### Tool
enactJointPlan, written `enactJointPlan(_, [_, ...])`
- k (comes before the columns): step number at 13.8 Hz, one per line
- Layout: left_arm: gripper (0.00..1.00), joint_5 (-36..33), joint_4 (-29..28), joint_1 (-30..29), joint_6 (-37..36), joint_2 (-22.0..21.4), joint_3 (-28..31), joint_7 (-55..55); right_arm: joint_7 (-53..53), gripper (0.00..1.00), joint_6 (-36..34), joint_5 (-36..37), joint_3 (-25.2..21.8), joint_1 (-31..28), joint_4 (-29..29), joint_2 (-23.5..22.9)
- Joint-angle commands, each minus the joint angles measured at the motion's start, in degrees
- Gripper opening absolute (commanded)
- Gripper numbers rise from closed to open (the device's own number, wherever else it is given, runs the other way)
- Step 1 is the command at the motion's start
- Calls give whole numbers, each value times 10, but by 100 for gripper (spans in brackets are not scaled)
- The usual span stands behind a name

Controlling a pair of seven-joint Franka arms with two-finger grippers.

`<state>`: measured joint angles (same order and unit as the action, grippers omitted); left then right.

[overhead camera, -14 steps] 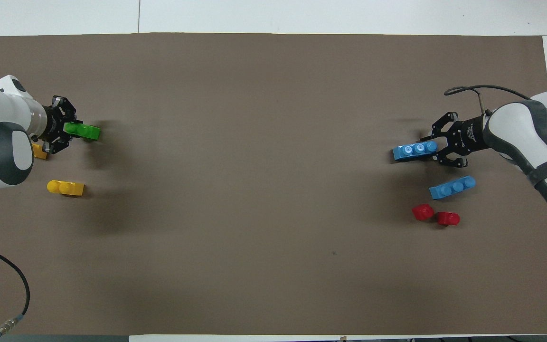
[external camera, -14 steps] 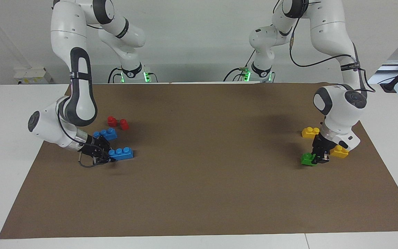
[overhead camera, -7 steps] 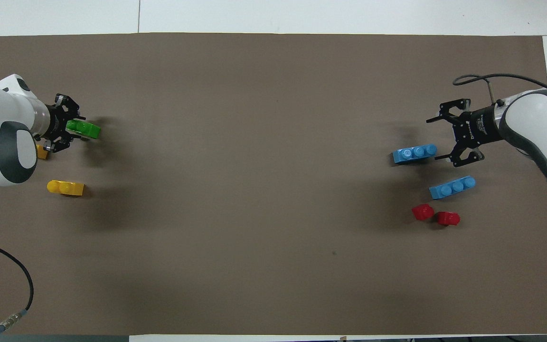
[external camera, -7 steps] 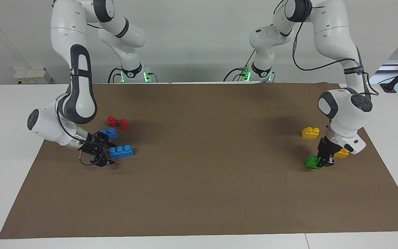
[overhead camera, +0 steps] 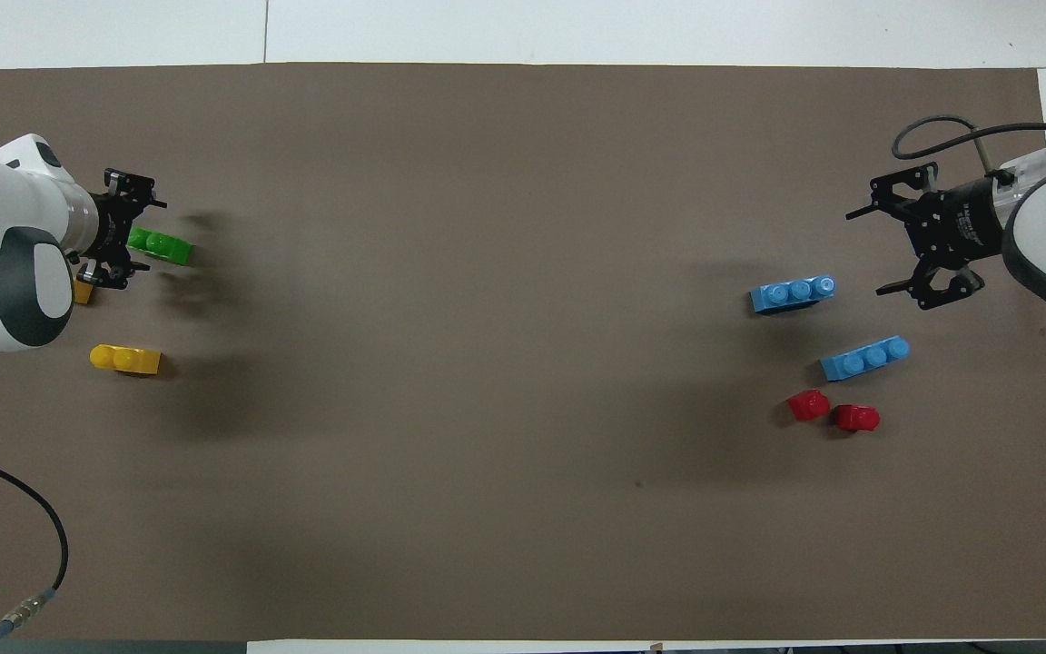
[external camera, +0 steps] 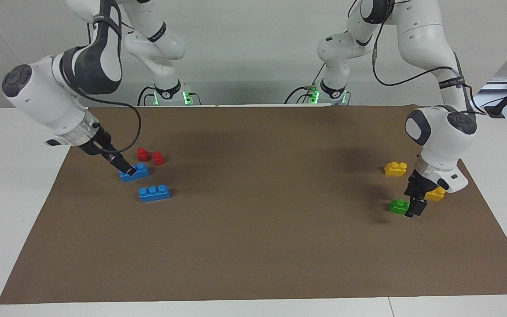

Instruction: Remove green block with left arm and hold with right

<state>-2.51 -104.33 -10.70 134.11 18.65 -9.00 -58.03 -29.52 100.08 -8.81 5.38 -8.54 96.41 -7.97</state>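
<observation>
Overhead view: the left gripper point(overhead camera: 128, 241) is spread apart beside the green block point(overhead camera: 161, 246) — released on the bench point(overhead camera: 523, 363). The right gripper point(overhead camera: 904, 250) is likewise apart, raised near the blue bricks point(overhead camera: 793, 293). Judged complete — only withdrawal is called for.

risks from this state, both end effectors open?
1. The left end effector is open but raised clear of the green block; lowering it again could bump the block.
2. A yellow brick lies right beside that arm's wrist and may get bumped.
3. The right end effector, open, could clip a blue brick if lowered.
</observation>
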Motion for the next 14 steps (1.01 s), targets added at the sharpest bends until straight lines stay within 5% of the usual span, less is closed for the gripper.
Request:
enactJointPlan(1, [100,-4,-8,20,-75,-62,4,89,134,100,-45,46,2,21,-1,50])
enactJointPlan(4, [100,-3,-8,30,-156,-117,3,231,293,100,-78,54,2,22,-2,87])
enactJointPlan(9, [100,4,-6,31,-273,-194,1,443,300,100,-113,64,2,24,-14,88])
enactJointPlan(14, [100,7,39,41,-384,-215,-8,482,300,100,-100,86,2,34,-17,85])
